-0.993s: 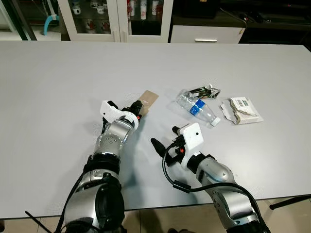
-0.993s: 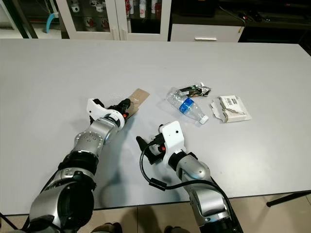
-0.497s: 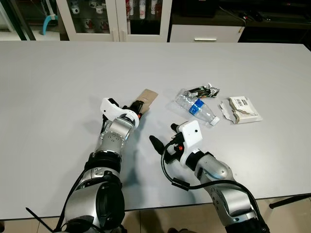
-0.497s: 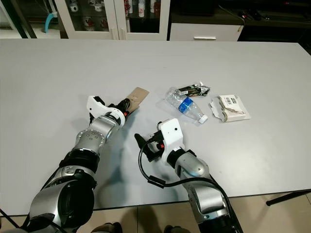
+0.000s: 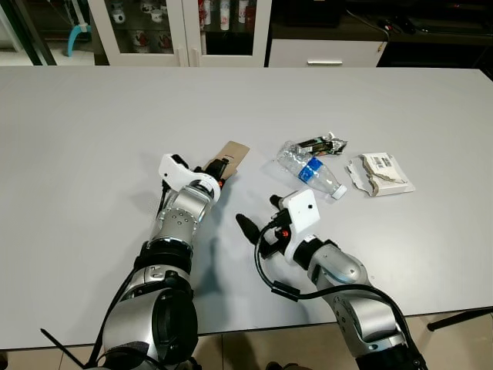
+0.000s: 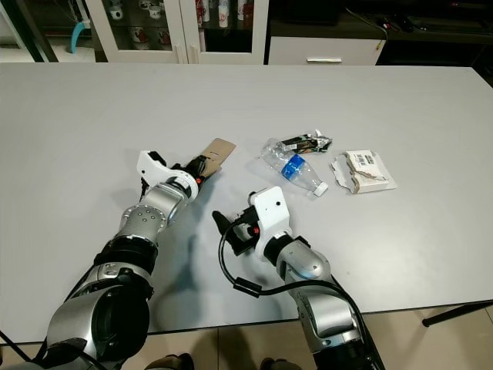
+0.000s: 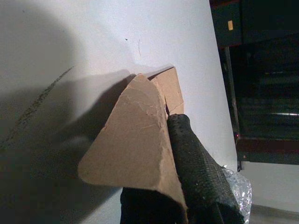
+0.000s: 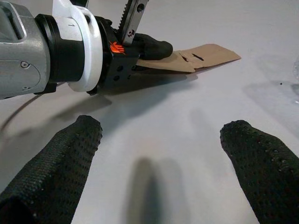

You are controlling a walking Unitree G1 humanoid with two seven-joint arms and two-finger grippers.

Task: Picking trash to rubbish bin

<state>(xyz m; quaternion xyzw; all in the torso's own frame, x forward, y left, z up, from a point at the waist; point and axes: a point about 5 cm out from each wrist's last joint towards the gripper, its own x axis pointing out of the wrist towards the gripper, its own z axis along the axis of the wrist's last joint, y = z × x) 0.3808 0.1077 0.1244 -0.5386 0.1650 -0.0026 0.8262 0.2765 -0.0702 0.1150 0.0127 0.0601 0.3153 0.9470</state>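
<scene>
My left gripper (image 5: 219, 166) is shut on a flat piece of brown cardboard (image 5: 233, 153), pinched at its near end; the far end lies low over the white table (image 5: 92, 139). The left wrist view shows the cardboard (image 7: 135, 140) against one black finger (image 7: 196, 168). My right gripper (image 5: 260, 216) hovers open just right of the left arm, nothing between its fingers (image 8: 56, 168), and it faces the cardboard (image 8: 205, 55). A crushed clear plastic bottle (image 5: 310, 169) with a blue label, a dark crumpled wrapper (image 5: 323, 144) and a torn white paper packet (image 5: 381, 173) lie to the right.
White glass-door cabinets (image 5: 185, 31) and a dark unit stand beyond the table's far edge. The table's near edge runs just under my arms.
Almost nothing differs. The right gripper has drifted slightly toward the left arm, while the left gripper keeps its hold on the cardboard.
</scene>
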